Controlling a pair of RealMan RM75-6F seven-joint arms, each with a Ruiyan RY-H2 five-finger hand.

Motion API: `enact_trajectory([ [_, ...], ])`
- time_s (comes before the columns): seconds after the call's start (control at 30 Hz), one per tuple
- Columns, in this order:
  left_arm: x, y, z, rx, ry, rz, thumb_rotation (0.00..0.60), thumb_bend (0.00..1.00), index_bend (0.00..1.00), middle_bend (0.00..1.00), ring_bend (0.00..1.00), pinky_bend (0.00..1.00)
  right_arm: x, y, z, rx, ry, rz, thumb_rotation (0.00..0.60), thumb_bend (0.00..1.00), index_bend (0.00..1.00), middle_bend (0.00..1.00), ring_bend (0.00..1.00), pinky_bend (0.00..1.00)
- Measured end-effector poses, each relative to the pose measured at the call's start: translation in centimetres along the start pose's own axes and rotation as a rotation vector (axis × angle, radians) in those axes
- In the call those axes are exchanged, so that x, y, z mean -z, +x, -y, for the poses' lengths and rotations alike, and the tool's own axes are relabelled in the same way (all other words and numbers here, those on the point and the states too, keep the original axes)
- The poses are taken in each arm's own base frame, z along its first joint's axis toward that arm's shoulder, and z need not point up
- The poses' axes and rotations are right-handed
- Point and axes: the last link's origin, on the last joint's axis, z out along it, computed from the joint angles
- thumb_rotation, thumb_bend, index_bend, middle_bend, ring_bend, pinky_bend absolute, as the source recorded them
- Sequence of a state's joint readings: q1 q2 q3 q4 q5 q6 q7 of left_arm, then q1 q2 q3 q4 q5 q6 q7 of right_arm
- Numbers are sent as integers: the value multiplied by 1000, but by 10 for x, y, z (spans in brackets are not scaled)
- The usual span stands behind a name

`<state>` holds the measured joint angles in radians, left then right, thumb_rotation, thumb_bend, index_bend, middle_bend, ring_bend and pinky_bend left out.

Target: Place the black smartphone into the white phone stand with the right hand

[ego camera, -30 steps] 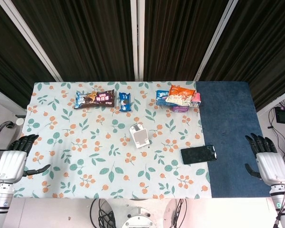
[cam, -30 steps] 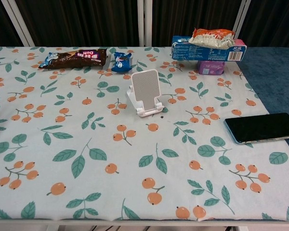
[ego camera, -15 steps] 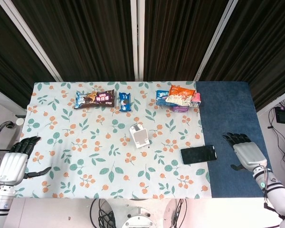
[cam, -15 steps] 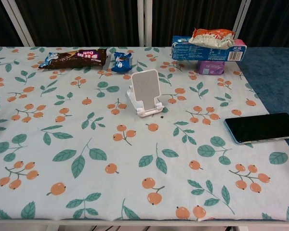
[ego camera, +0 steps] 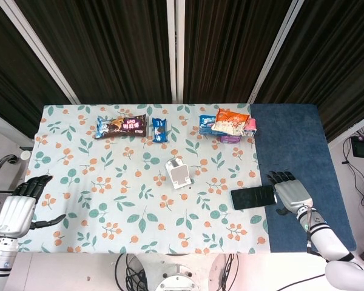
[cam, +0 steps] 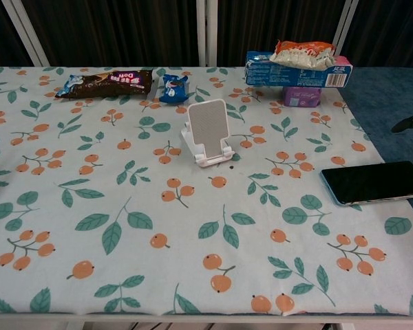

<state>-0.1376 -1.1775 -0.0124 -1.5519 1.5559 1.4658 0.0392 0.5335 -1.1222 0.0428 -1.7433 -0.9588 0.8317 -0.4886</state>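
Tabletop [ego camera: 60, 176], covered in a white cloth printed with green leaves and orange berries and flanked by a strip of plain blue cloth [ego camera: 294, 136] on the robot's right, carries everything; nothing of the task is done as yet. Right hand [ego camera: 289, 191], white-backed with dark fingers, hovers over the blue strip just beside the right end of the phone, fingers spread and holding nothing; the chest view catches only a dark fingertip at its right edge. Left hand [ego camera: 18, 206] hangs off the near left corner of the table, likewise spread and empty, well apart from the work. Flat black smartphone [cam: 377, 181] lies screen-up on the table, straddling the edge where printed cloth meets blue, untouched as far as either view shows. Small white plastic phone stand [cam: 208, 132] sits upright near the table's middle, its cradle empty, well apart from the phone. Snack packets and boxes line the far edge, out of the way. Judgement: the reach is nearly complete; grasp, lift, carry across to the stand and seating the phone in the cradle all remain.
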Motion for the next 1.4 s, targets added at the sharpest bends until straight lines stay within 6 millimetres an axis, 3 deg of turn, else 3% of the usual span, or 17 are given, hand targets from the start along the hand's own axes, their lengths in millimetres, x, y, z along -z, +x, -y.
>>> enact_trajectory([
  [0.5, 0, -3, 7, 8, 33, 22, 308, 5, 117, 120, 129, 222, -21, -11, 20, -1, 30, 18, 600, 89, 2, 0, 0, 0],
  [1.4, 2, -8, 11, 15, 42, 41, 311, 5, 117, 119, 129, 222, -34, -16, 40, -8, 65, 37, 600, 136, 148, 0, 0, 0],
])
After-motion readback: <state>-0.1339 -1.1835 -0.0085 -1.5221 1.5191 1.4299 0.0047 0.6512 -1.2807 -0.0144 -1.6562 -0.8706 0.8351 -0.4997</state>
